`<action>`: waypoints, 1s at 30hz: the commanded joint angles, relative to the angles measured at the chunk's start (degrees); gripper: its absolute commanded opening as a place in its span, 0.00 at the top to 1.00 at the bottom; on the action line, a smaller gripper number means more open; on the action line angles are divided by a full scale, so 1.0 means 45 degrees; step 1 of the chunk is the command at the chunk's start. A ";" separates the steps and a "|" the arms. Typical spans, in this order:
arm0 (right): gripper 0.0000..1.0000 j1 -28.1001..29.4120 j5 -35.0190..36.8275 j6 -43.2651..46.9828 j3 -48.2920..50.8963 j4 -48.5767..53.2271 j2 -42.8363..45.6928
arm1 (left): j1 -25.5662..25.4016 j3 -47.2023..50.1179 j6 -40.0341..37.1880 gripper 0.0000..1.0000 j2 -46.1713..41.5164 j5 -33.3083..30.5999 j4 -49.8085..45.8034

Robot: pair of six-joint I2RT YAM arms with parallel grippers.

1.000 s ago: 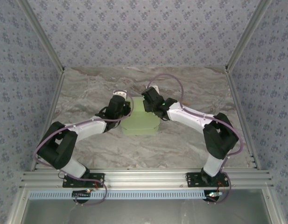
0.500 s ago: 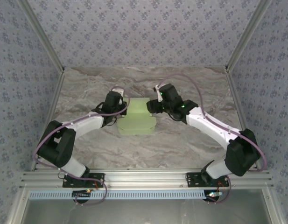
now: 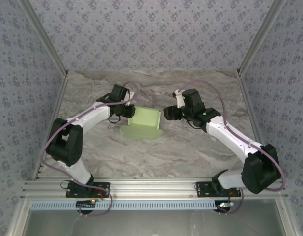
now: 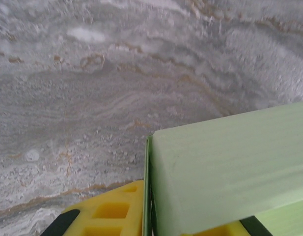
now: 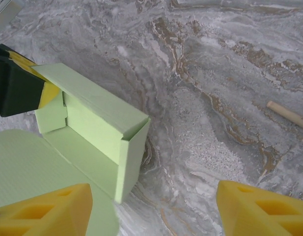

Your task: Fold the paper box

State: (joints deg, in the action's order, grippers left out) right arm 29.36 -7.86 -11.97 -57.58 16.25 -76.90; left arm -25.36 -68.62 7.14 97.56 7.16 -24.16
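The paper box point(image 3: 143, 121) is pale green card, half formed, with its walls standing and a flat flap lying on the table toward the near side. My left gripper point(image 3: 126, 112) is shut on the box's left side wall; in the left wrist view its yellow fingers point(image 4: 109, 214) pinch that thin wall point(image 4: 148, 196) next to a broad green panel point(image 4: 230, 167). My right gripper point(image 3: 167, 114) stands open just right of the box, touching nothing. In the right wrist view its yellow fingertips point(image 5: 48, 211) straddle bare table by the box's right corner point(image 5: 129, 157).
A thin tan stick point(image 5: 288, 115) lies on the marble table point(image 3: 200, 147) beyond the right gripper. Patterned walls enclose the table on three sides. The left gripper point(image 5: 21, 83) shows at the box's far end in the right wrist view.
The right gripper has opened and drawn back to the right, off the box. The left arm has barely moved, and the box now stands with a wall raised.
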 commanded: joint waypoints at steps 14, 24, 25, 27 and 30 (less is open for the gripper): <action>0.30 -0.0029 0.0223 -0.0112 0.1046 -0.0276 0.0160 | 0.0216 -0.4391 -0.2717 0.74 0.3807 0.1544 -0.6164; 0.30 -0.0023 0.0549 -0.0134 0.1253 -0.0188 0.0137 | 0.0207 -0.6716 -0.2642 0.55 0.4814 0.2271 -0.6427; 0.30 -0.0024 0.0574 -0.0134 0.1271 -0.0176 0.0120 | 0.0209 -0.6997 -0.2650 0.54 0.4824 0.2296 -0.6419; 0.30 -0.0036 0.0668 -0.0134 0.1294 -0.0178 0.0098 | 0.0209 -0.7538 -0.2622 0.51 0.4790 0.2192 -0.6466; 0.30 -0.0062 0.0969 -0.0173 0.1290 -0.0152 0.0059 | 0.0274 -0.7944 -0.2527 0.49 0.4354 0.1721 -0.6181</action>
State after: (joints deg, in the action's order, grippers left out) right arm 29.36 -5.34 -12.21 -52.21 15.57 -76.90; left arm -24.58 -102.10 -3.99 119.37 15.59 -51.20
